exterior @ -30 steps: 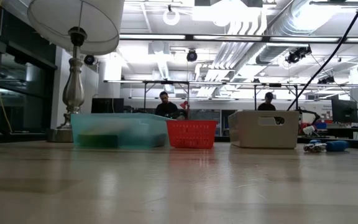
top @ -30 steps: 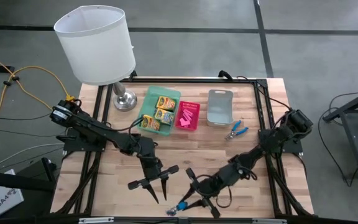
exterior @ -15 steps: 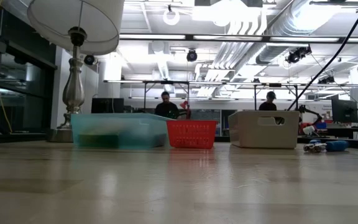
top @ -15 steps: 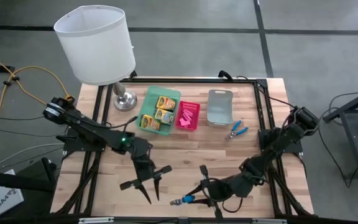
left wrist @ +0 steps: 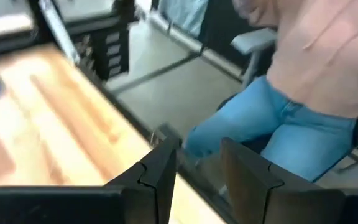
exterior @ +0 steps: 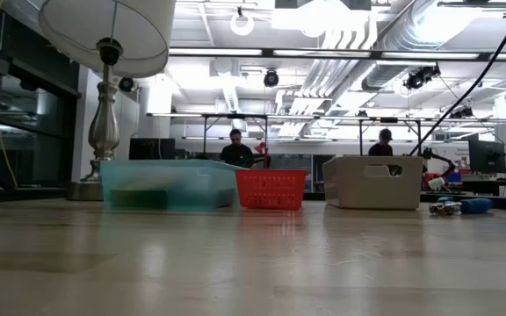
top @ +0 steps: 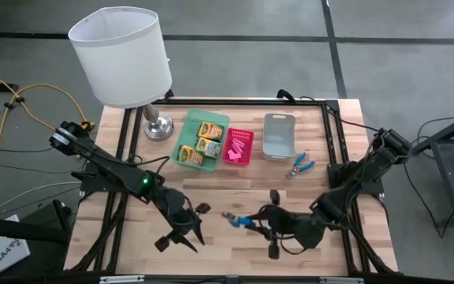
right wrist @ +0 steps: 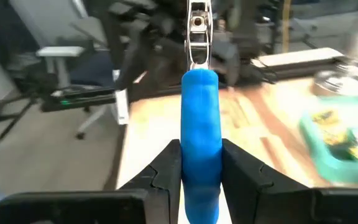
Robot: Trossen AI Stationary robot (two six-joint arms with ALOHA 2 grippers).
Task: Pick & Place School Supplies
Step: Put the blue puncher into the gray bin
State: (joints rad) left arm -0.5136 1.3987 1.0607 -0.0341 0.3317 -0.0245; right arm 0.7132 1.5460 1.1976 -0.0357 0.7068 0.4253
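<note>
The right claw point(right wrist: 199, 163) clamps a small blue-handled metal scissor-like tool point(right wrist: 200, 130) above the wooden counter point(top: 235, 185), at six o'clock from the pink tray point(top: 239, 147). The left claw point(left wrist: 197, 163) stands parted, holding nothing.

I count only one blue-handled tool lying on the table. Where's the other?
The right gripper holds the other blue-handled tool, above the table's near middle in the high view, right of the left gripper.
</note>
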